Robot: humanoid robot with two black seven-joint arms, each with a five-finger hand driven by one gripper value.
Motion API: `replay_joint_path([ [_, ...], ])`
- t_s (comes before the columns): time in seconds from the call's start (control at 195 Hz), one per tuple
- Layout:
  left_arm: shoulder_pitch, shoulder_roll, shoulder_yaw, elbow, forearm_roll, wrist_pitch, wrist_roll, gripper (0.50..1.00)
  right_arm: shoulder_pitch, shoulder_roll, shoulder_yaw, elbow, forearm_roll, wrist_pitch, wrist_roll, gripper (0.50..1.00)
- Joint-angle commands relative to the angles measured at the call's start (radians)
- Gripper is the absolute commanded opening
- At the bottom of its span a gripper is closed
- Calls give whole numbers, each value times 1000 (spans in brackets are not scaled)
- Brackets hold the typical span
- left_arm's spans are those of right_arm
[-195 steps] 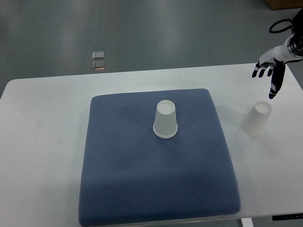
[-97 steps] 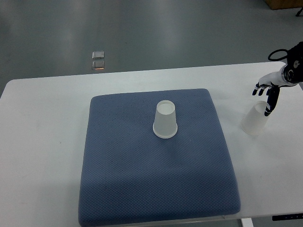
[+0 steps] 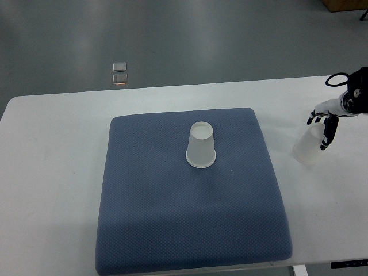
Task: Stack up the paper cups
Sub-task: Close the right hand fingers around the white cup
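**A:** what's on the table (image 3: pixel 52 149) rn?

**B:** blue mat (image 3: pixel 190 213) in the middle w/ one paper cup (image 3: pixel 201 146) upside down on it, upper-center of the mat. 2nd cup (image 3: pixel 307 146) also upside down, off the mat on the bare white top, near the right edge.

**A:** and the robot?

**B:** right hand (image 3: pixel 324 123) comes in from the right, sits at the top of that 2nd cup. Fingers (image 3: pixel 326 137) point down over its right side, touching or v close. Can't tell if it's actually gripping yet tbh, looks loosely curled around it. Left arm not visible.

**A:** anything else?

**B:** 2 small square things (image 3: pixel 119 73) on the grey floor behind the table, idk what.
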Motion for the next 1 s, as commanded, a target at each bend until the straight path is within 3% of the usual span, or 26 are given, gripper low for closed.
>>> replay_joint_path([
  [0.0,0,0,-1,1,0,1,0,1000,-4,0,0,0,0,-8,0,915],
  [0.709,1,0,-1,2,0,1,0,1000,-17,2,2,0,1,-21,0,901],
  [0.997,1,0,-1,2,0,1,0,1000,-17,17,2,-2,1,-24,0,858],
])
